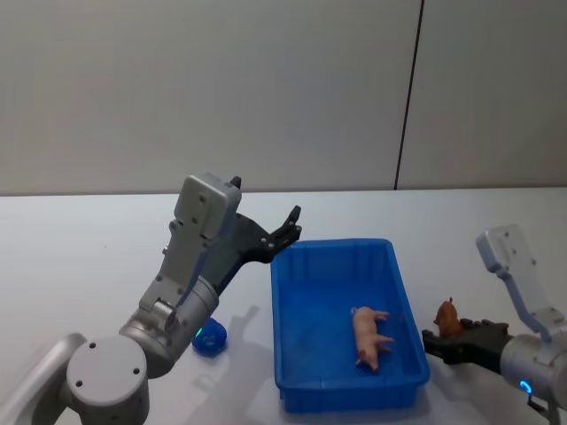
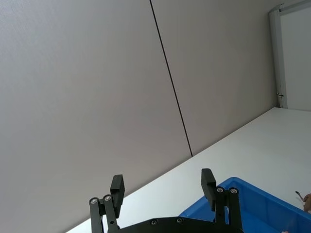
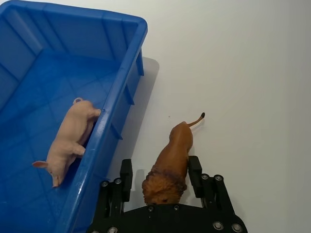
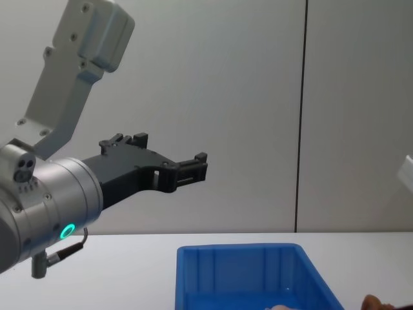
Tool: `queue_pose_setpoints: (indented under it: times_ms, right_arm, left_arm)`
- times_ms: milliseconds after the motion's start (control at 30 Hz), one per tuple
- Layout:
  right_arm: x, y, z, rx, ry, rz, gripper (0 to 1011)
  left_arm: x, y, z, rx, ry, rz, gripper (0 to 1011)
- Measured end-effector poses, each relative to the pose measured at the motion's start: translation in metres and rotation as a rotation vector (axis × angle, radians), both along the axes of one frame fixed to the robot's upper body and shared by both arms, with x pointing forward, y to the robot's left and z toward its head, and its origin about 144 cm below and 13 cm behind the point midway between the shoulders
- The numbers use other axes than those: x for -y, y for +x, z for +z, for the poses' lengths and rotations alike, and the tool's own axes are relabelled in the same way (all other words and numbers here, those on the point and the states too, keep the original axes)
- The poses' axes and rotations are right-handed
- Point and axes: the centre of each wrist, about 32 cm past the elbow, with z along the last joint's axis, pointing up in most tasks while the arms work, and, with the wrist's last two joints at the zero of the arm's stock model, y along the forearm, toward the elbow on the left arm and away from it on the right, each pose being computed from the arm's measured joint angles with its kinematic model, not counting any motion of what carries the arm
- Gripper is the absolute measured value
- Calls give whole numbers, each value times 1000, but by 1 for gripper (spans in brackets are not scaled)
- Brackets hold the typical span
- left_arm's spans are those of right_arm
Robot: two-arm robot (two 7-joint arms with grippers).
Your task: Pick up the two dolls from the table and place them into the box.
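head view: the pale pink plastic pig doll (image 1: pixel 368 335) lies inside the bright blue rectangular plastic box (image 1: pixel 332 245). the brown plastic lion doll (image 1: pixel 447 316) stands on the plain white desk (image 1: pixel 80 257) just beside the box's right wall, with the right tool (image 1: pixel 438 343) at it.

left wrist view: the left tool (image 2: pixel 163 179) hangs released and empty, near the box's far left corner.

right wrist view: the right tool is released, its fingers (image 3: pixel 127 171) straddling the lion.

chest view: the left tool is raised above the box.

the step looks like grasping the second doll. next it calls for clenching, lifting over the rim and moving left over the box.
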Motion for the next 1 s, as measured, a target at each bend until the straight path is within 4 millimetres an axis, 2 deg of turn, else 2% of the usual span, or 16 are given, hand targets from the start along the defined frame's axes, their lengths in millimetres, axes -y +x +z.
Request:
queue_pose_setpoints:
  times_ms: [100, 200, 300, 733, 1000]
  right_arm:
    - [-1, 1, 0, 2, -1, 3, 650]
    - [-1, 2, 0, 2, -2, 5, 512]
    - [-1, 2, 0, 3, -2, 5, 444]
    - [2, 0, 6, 74, -4, -23, 438]
    - [4, -3, 18, 178, -11, -48, 438]
  left_arm:
    - [0, 0, 0, 0, 0, 0, 1001]
    - [0, 0, 0, 0, 0, 0, 1001]
    - [0, 0, 0, 0, 0, 0, 1001]
    - [0, 0, 0, 0, 0, 0, 1001]
    - [0, 0, 0, 0, 0, 0, 1001]
